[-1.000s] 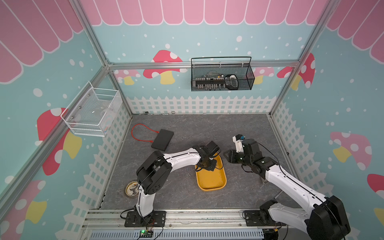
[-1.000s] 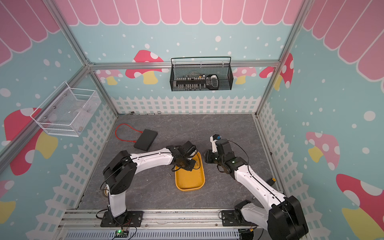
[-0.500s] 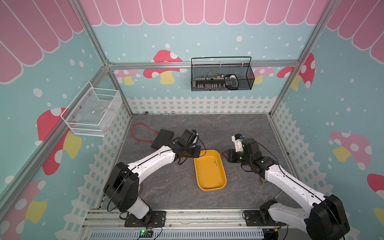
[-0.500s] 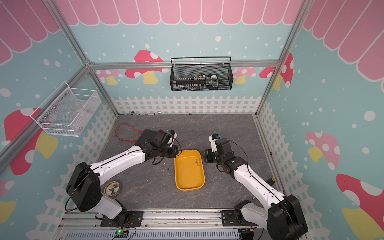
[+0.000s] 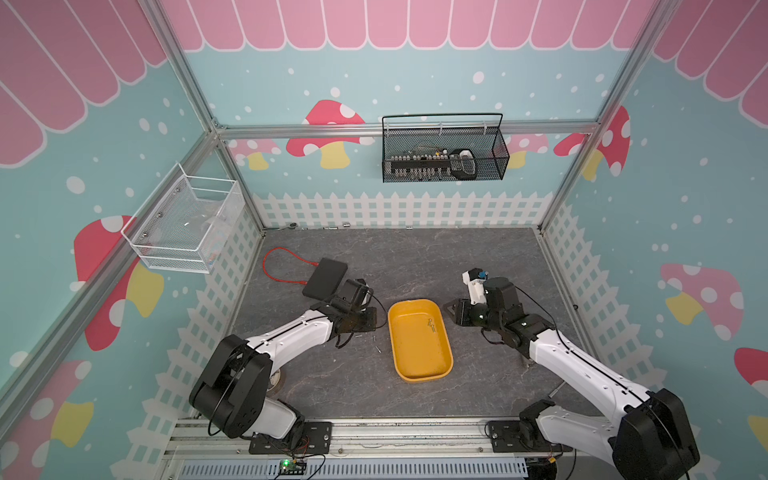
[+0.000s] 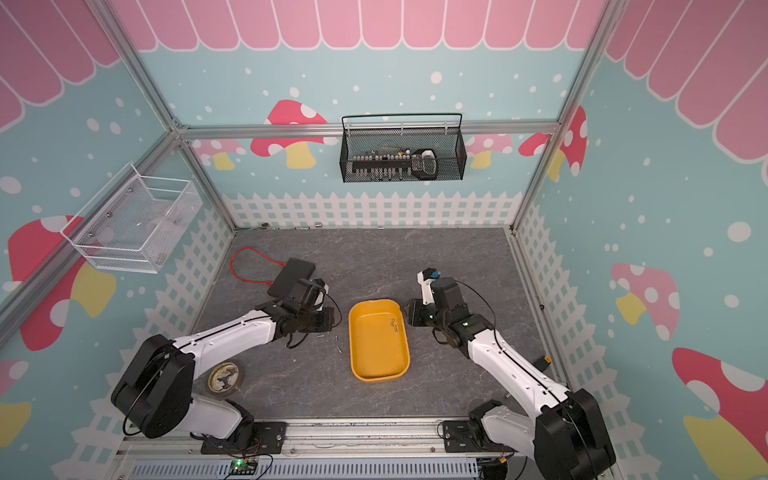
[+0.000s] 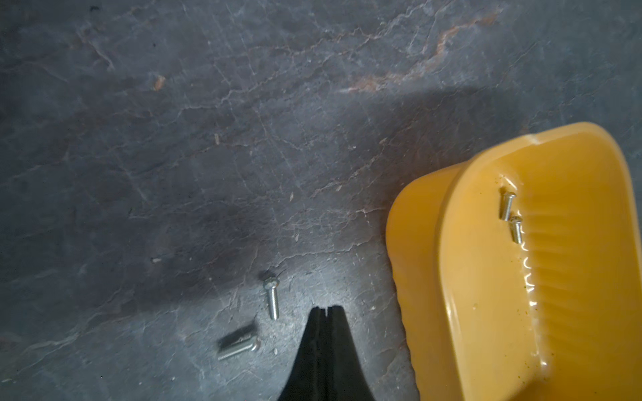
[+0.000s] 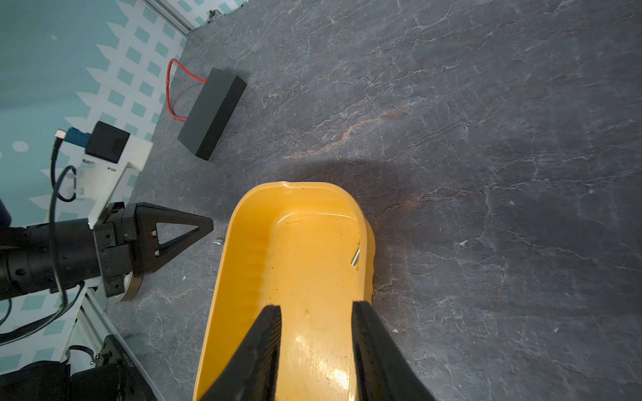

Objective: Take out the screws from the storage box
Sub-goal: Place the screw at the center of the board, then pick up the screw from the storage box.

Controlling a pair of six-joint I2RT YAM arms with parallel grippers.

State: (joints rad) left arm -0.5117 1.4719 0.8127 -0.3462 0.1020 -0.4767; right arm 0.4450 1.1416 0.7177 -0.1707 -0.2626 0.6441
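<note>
The yellow-orange storage box lies on the grey floor between my arms. Two screws rest inside it against the wall nearest the right arm; the right wrist view shows one. Other screws lie on the floor just left of the box. My left gripper is shut and empty, beside those loose screws and outside the box. Well above the floor by the box's far right corner, my right gripper is open and empty.
A flat black box with a red cable lies behind the left gripper. A tape roll sits by the left arm's base. A black wire basket and a white one hang on the walls.
My left gripper has come out of the storage box, swung back towards the black box, and now hovers low over the floor left of the tub. The right arm has not moved.
</note>
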